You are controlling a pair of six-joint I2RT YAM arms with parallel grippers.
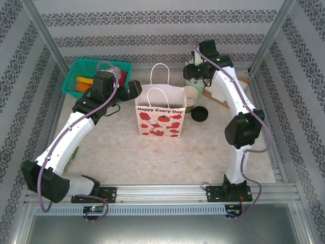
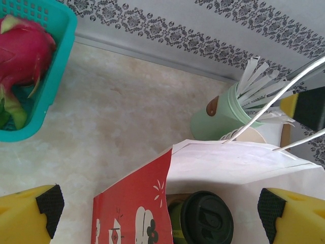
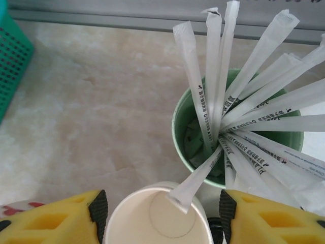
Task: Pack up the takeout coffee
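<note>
Beige, stone-patterned tabletop point(image 1: 127, 152) carries everything. Largest piece on it is the white paper bag point(image 1: 160, 118) with red print, standing upright in the middle, handles up, mouth open. Back left is a teal basket point(image 1: 96, 76) of fruit, well apart from the bag. Back right is a pale green holder point(image 3: 185, 122) fanned with white wrapped sticks. Just in front of it stands a stack of cream paper cups point(image 3: 157, 218). The left hand point(image 2: 160, 209) hangs just left of the bag's mouth, fingers spread wide, released, gripping nothing. The right hand point(image 3: 162, 213) is at the wrapped sticks over the green holder, fingers apart, gripping none of them. The takeout coffee point(image 2: 205, 218) is down inside the bag, upright, black lid on, dark green wall just showing at its left. Handling, my reading: the paper wall is stiff enough for a moderate squeeze but would dent under a hard one. Weight unknown, since the fill cannot be seen. The plastic lid looks smooth and is likely only pressed on, so it makes a poor place to grip. Best hold would be across the paper wall below the lid, from straight above, kept level. The bag's sides look thin and would give if brushed. Smallest item is a round black disc point(image 1: 199, 114), perhaps a spare lid, on the tabletop right of the bag.
</note>
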